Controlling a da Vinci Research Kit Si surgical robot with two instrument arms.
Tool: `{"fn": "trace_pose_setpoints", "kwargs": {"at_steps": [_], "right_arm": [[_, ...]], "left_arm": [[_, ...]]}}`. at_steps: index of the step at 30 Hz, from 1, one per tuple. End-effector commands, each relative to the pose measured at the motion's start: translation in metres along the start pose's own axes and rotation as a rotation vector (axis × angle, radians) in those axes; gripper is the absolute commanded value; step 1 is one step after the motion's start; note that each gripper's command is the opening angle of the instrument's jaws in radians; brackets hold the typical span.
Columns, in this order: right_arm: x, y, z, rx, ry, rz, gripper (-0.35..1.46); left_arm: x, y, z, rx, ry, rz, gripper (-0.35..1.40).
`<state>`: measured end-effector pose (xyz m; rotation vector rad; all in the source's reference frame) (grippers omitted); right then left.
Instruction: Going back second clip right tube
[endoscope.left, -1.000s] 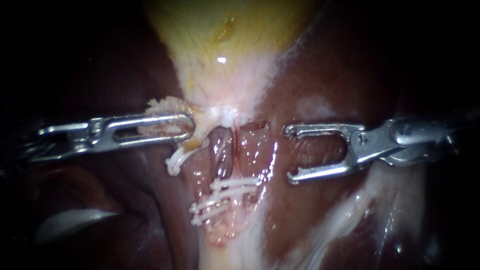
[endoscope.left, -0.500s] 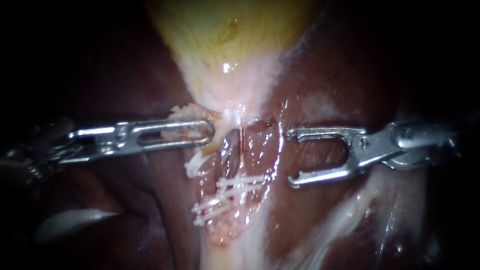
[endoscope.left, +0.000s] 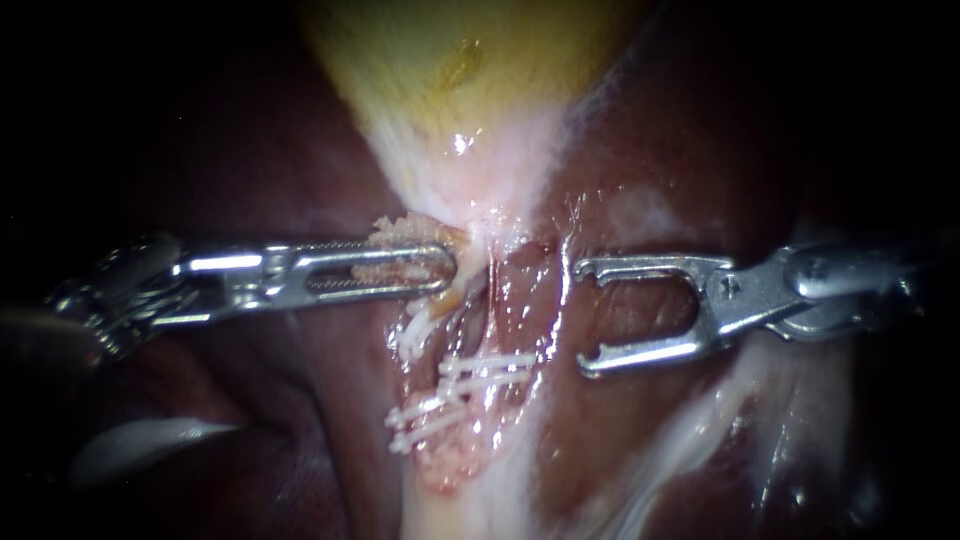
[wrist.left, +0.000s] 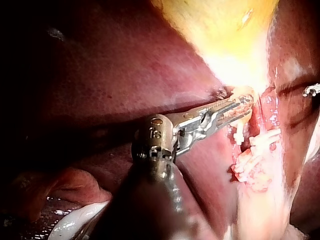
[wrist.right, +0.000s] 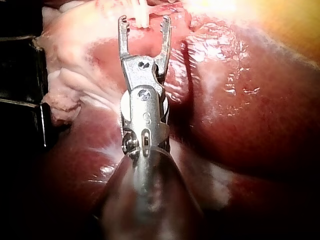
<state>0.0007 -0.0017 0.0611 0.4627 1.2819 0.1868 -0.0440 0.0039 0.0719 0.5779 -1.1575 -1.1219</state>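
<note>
My left instrument (endoscope.left: 450, 270) comes in level from the left, its slotted jaws shut on frayed pale tissue (endoscope.left: 400, 232) at the neck of the yellow gallbladder (endoscope.left: 450, 70). Just below its tip hangs a short white stump (endoscope.left: 412, 328). Several white clips (endoscope.left: 485, 366) lie across the reddish tubes (endoscope.left: 505, 300) lower down. My right instrument (endoscope.left: 582, 315) stands to the right of the tubes, jaws wide open and empty, apart from the clips. The right wrist view shows its open jaws (wrist.right: 144, 21) with a white piece (wrist.right: 142, 15) just ahead. The left wrist view shows the shut jaws (wrist.left: 245, 102) beside the clips (wrist.left: 260, 141).
Dark red liver (endoscope.left: 680, 140) surrounds the field on both sides. A pale whitish band of tissue (endoscope.left: 470, 510) runs down from the clips. A pale glistening fold (endoscope.left: 140, 440) lies at the lower left, under the left shaft.
My left instrument has moved right with the gripped tissue, bringing its tip close to the tubes. The white stump has swung in beneath it. My right instrument has stayed put, open.
</note>
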Motion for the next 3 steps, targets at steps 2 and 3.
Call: {"fn": "trace_pose_setpoints", "kwargs": {"at_steps": [2, 3], "right_arm": [[0.0, 0.0, 0.0, 0.0, 0.0, 0.0, 0.5], [0.0, 0.0, 0.0, 0.0, 0.0, 0.0, 0.5]], "left_arm": [[0.0, 0.0, 0.0, 0.0, 0.0, 0.0, -0.35], [0.0, 0.0, 0.0, 0.0, 0.0, 0.0, -0.35]]}}
